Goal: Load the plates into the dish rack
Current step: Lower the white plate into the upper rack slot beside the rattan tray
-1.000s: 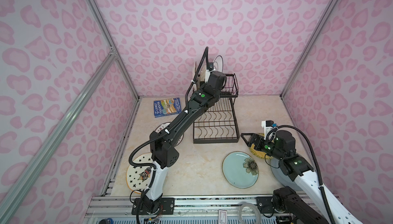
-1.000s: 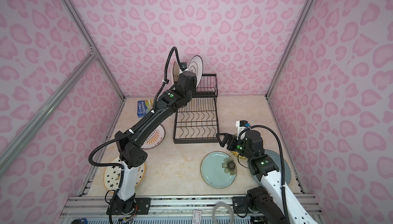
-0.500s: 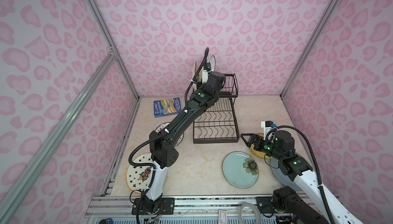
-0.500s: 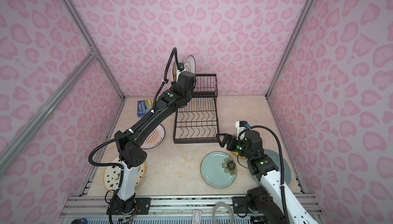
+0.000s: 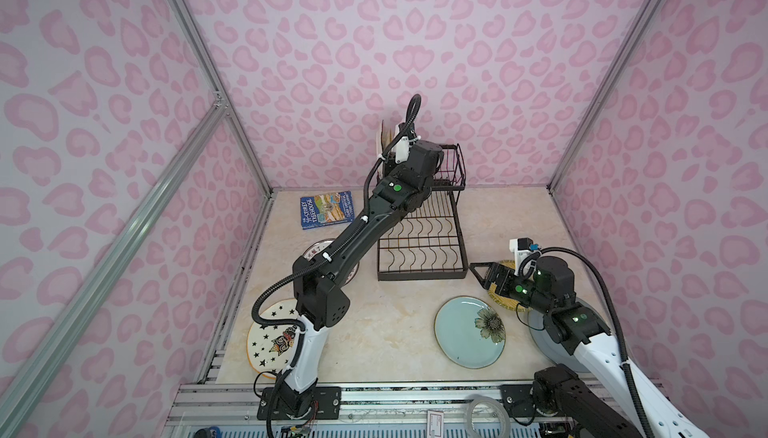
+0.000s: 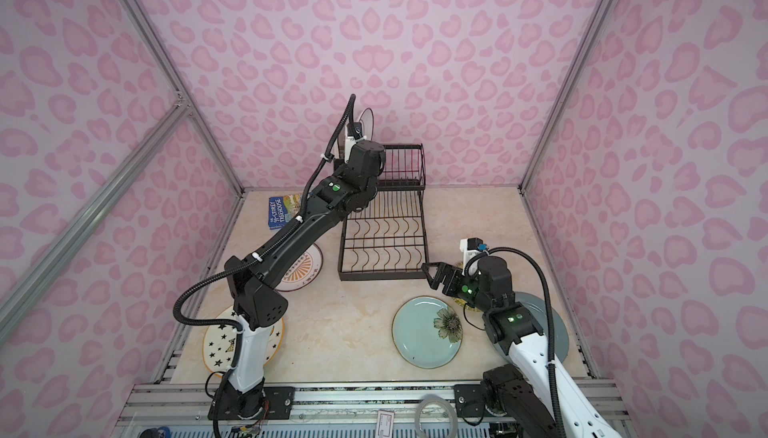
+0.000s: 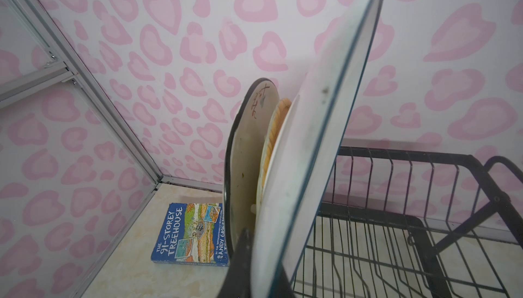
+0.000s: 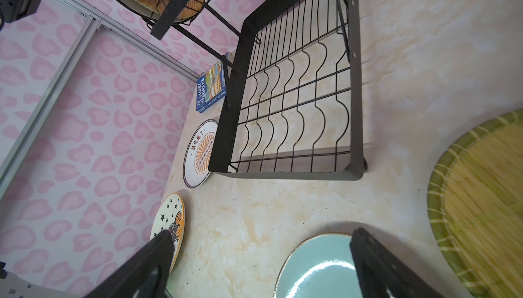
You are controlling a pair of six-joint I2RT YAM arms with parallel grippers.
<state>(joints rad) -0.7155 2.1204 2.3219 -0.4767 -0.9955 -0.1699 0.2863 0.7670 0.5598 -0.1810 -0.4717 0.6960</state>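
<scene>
The left claw [image 7: 254,254] is clamped on a pale blue-rimmed plate [image 7: 325,112], held on edge above the dish rack [image 7: 396,217]. The right claw [image 8: 261,234] gapes wide and empty near the teal flower plate [image 8: 319,271].

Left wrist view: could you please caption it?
Left gripper holds a white, blue-rimmed round plate beside two plates standing in the black wire dish rack.

Matt black wire rack [image 5: 419,277], glossy teal plate [image 5: 461,344]
</scene>
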